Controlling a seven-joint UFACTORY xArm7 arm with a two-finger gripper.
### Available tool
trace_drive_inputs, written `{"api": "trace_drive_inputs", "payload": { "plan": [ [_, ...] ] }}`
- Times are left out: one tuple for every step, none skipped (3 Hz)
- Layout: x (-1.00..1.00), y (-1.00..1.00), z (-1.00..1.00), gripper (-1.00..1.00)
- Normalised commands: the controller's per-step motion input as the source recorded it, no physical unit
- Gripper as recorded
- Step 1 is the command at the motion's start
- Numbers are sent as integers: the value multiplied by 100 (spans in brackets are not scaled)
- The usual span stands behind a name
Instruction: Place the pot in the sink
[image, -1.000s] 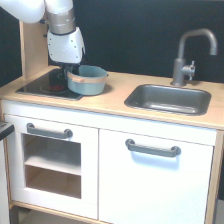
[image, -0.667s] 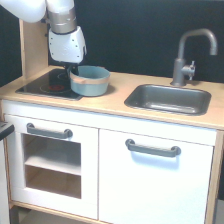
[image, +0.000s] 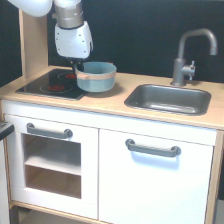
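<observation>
Wooden countertop (image: 107, 102) carries hob (image: 50, 85), sink (image: 167, 100), faucet (image: 187, 55).

The pot (image: 97, 76) reads as matt blue-grey plastic, with a pale tan band at the rim that looks smooth. The sink (image: 169, 99) is dull brushed metal with a soft sheen, and at its 1 o'clock the faucet (image: 191, 55) shows the same grey metallic finish. The countertop (image: 107, 101) looks like light smooth wood. The hob (image: 50, 85) is glossy black. The cabinet fronts (image: 150, 175) are smooth, painted white.
</observation>
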Motion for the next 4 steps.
{"api": "trace_drive_inputs", "payload": {
  "plan": [
    [97,50,97,-100],
    [99,46,76,-100],
    [99,40,-65,-100],
    [99,43,-75,-100]
  ]
}}
